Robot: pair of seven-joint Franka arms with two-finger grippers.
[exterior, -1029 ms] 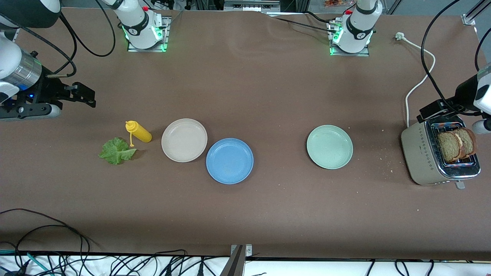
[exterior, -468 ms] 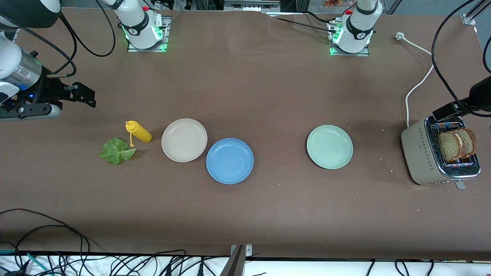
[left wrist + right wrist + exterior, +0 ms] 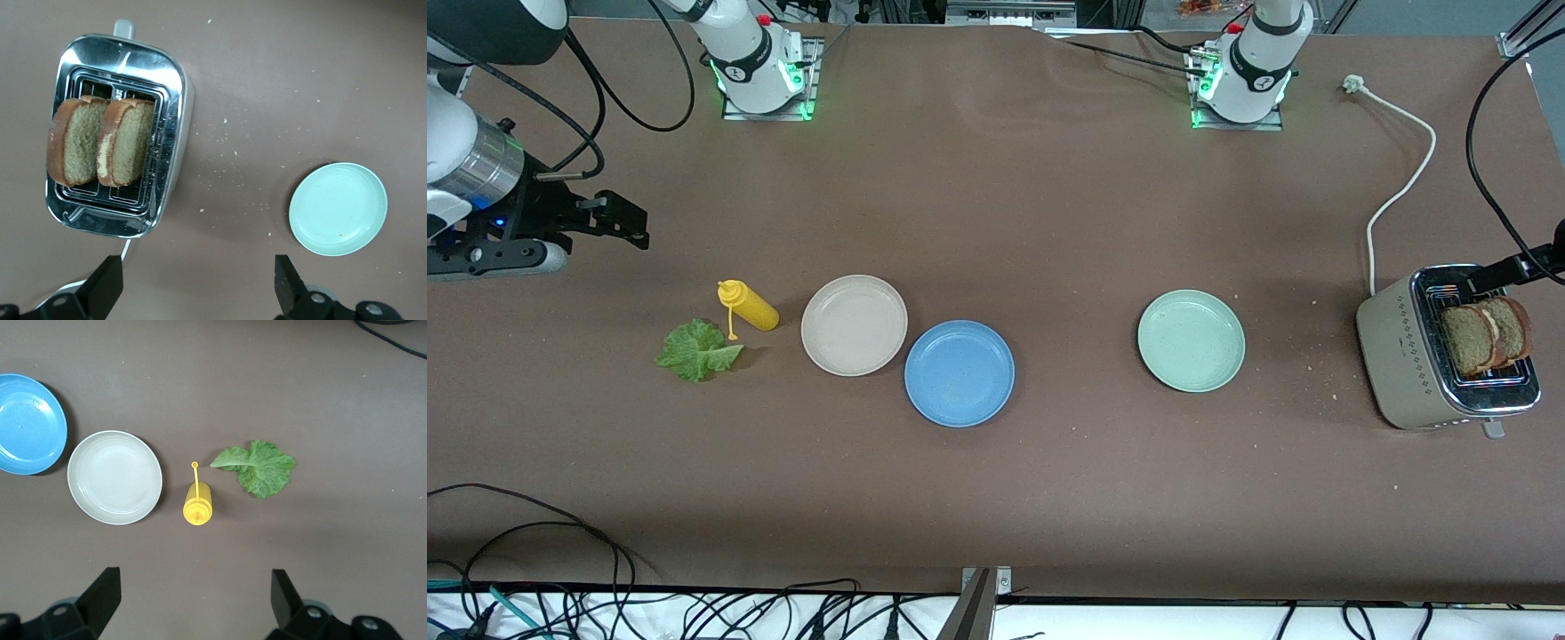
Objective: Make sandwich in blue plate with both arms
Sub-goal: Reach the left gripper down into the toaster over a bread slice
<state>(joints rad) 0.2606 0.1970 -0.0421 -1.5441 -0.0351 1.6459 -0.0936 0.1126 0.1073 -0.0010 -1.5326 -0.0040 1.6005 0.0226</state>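
Both end effectors are spread wide and hold nothing: my left end effector [image 3: 193,287] hangs over the counter [image 3: 1049,222] beside the toaster [image 3: 1405,356], my right end effector [image 3: 193,603] over the counter near the yellow bottle [image 3: 749,307]. Two toast slices [image 3: 100,141] stand in the toaster. Between cream plate [image 3: 854,324] and mint plate [image 3: 1191,340] lies the bare blue plate [image 3: 959,373]. Lettuce [image 3: 696,350] lies beside the bottle.
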